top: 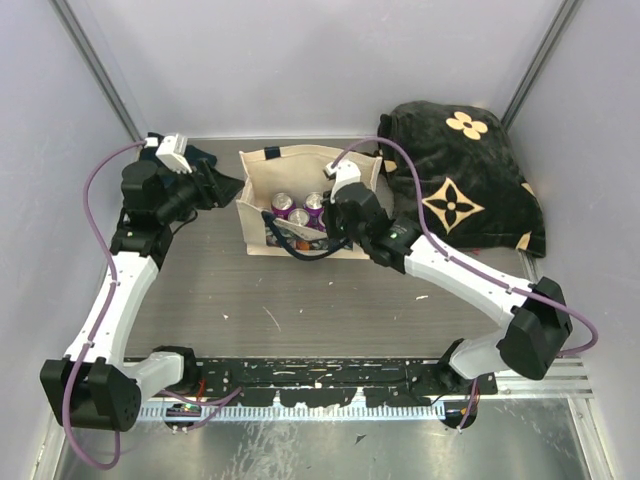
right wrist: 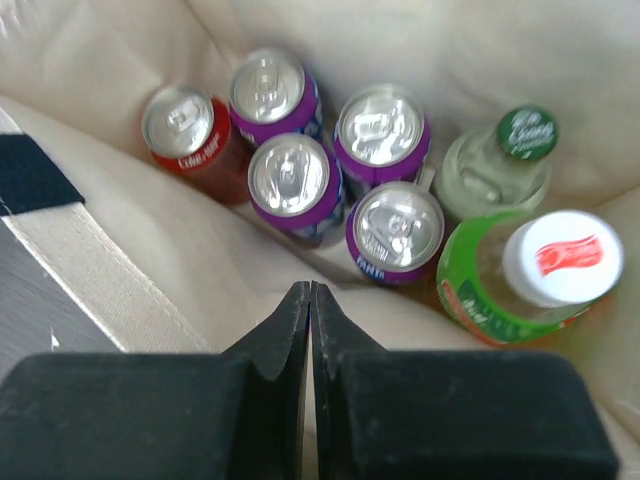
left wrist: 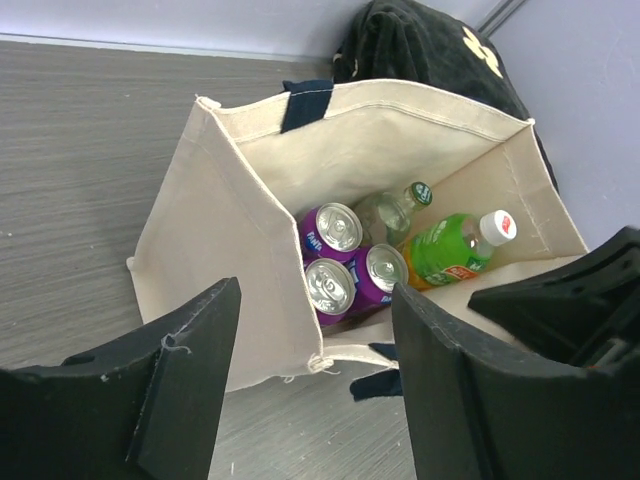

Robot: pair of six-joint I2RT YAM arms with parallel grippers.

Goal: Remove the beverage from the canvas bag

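Cream canvas bag (top: 256,214) upright, mouth open, far centre of tabletop (top: 300,295) | holds purple cans (right wrist: 289,176), red can (right wrist: 180,125), two bottles (right wrist: 500,270) | step: reach-in, nothing lifted | right tool (right wrist: 310,295) shut and empty above bag mouth | left tool (left wrist: 317,292) wide open, empty, left of bag | next: open right tool, lower onto one can

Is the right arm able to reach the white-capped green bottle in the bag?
Probably yes: the right hand hangs shut over the open canvas bag, with nothing above the green bottle; it must open first.
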